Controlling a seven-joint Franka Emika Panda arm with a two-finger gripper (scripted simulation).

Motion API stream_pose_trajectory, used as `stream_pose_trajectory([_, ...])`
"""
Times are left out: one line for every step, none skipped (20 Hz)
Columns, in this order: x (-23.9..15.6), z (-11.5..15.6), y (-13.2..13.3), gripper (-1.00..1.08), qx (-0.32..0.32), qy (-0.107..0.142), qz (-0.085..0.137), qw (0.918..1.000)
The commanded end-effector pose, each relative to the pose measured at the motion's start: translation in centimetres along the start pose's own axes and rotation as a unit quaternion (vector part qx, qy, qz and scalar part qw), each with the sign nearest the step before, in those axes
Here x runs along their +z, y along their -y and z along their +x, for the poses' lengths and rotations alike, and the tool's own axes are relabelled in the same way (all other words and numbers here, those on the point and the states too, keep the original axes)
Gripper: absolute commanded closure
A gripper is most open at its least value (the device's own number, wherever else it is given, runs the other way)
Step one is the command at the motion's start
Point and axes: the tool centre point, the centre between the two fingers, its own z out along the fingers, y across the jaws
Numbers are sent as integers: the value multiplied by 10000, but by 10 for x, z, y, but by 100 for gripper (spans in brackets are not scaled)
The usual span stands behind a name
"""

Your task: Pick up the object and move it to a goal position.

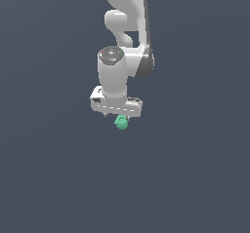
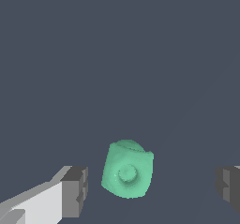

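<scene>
You see the end effector (image 2: 151, 185) with its two fingers spread wide apart, and the object (image 2: 127, 169) sitting in the gap between them. In the wrist view, one grey pad (image 2: 75, 191) stands just beside the object with a thin strip of dark bench (image 2: 117, 54) showing between them, so it does not touch. The other pad (image 2: 228, 186) is well apart from the object on the far side, with a broad stretch of bench between. The object is therefore off centre in the opening, closer to the first finger.

The object itself is a small mint-green lump with rounded corners and a raised circular knob on the face turned toward the wrist camera. It sits slightly tilted.

In the exterior view, you see the white arm (image 1: 122, 42) reaching down, and the end effector (image 1: 117, 111) pointing toward the bench. The object (image 1: 121, 123) shows directly beneath the white hand body, just below its lower edge. From these views you cannot tell whether the object rests on the bench or how high the fingertips are above it.
</scene>
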Motion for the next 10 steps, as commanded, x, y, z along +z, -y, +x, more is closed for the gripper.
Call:
stream_pose_trajectory([12,-8,3,-92,228,14,-9,9997])
stream_pose_trajectory([18,-12,4,-92,330,19,-14,9995])
stream_pose_trajectory([22,-16,5,-92,427,24,-18,9991])
stream_pose_trajectory([27,-19,6,-92,517,28,-23,9987])
stream_pose_trajectory([31,-22,6,-92,601,32,-28,9982])
stream_pose_trajectory([35,-25,7,-92,679,36,-33,9977])
stream_pose_trajectory([39,-28,8,-92,751,39,-37,9972])
stream_pose_trajectory([42,-31,8,-92,816,41,-41,9966])
stream_pose_trajectory([45,-33,9,-92,875,44,-45,9961])
stream_pose_trajectory([47,-35,9,-92,928,45,-49,9957])
